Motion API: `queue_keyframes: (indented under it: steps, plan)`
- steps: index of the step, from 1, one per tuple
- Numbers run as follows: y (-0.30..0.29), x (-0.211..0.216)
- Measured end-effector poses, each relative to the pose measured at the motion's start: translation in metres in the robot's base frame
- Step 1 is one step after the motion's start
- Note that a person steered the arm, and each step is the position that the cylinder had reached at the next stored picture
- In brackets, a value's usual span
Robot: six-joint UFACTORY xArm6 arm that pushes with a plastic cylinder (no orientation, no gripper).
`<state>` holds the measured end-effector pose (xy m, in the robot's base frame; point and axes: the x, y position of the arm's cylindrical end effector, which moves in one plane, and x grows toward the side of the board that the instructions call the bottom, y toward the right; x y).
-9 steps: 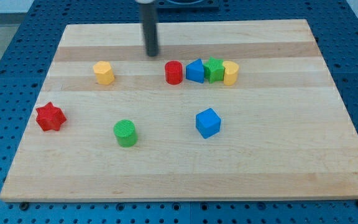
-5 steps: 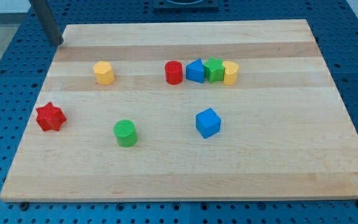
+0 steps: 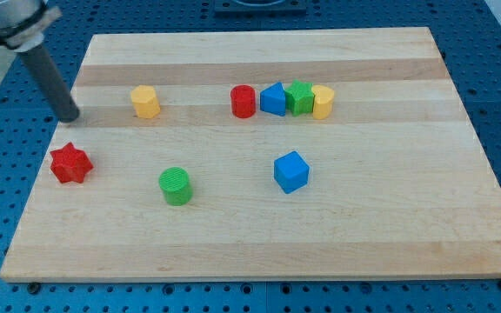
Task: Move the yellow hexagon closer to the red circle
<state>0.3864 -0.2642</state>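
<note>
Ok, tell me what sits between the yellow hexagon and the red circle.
Nothing. In the camera view the wood between the yellow hexagon and the red circle is bare. My tip stands at the view's left of the hexagon, apart from it.

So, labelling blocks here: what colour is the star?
Red; the star shows plainly in the camera view, at its left.

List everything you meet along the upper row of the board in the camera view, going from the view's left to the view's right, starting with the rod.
My tip → yellow hexagon block → red circle block → blue triangular block → green star-like block → second yellow block.
</note>
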Motion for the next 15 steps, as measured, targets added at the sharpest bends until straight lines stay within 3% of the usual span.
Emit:
queue_keyframes:
  steps: [1, 2, 3, 4, 6, 9, 13, 15]
  plan:
    - [0.049, 0.0]
    - [0.058, -0.004]
    - [0.015, -0.031]
    - [0.014, -0.05]
    - [0.101, -0.013]
    - [0.132, -0.017]
    - [0.052, 0.009]
    - [0.113, 0.009]
